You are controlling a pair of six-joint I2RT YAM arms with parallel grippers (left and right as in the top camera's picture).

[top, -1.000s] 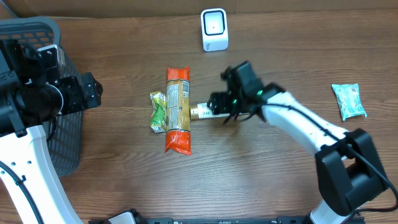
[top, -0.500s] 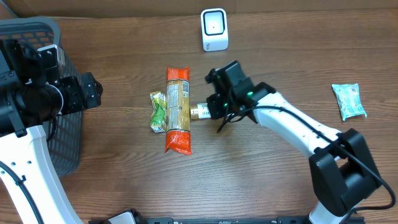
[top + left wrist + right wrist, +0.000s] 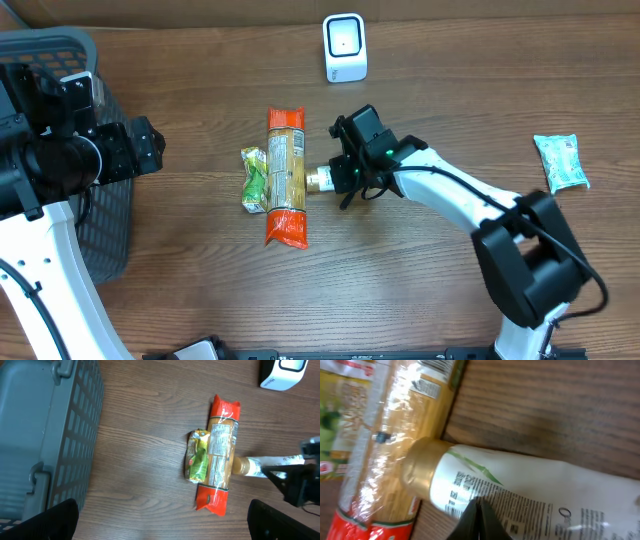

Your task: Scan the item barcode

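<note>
So the right gripper [image 3: 480, 516] is clamped all the way closed, with its tips planted on the white squeeze tube with the gold cap [image 3: 520, 492]. Can't honestly tell if it's pinching the tube or just pressing on top of it. The tube is lying flat on the brown wooden table [image 3: 400, 290], printed text facing up. My guess is that's the item to scan, and it's being taken by the body so the print stays visible.

The tube's cap butts right against the long clear pasta pack with orange ends [image 3: 286, 175], so lifting straight up looks safer than dragging, or the pack gets shoved along. A crumpled green snack packet [image 3: 255, 180] sits just beside the pasta on the other side.

Further back is the small white scanner box [image 3: 345, 47], well apart from the tube with bare table between them, so nothing blocks the way. There's a teal packet [image 3: 560, 162] off by itself at the right.

The left gripper [image 3: 165, 520] hangs wide open and empty next to the grey plastic basket [image 3: 60, 50].
</note>
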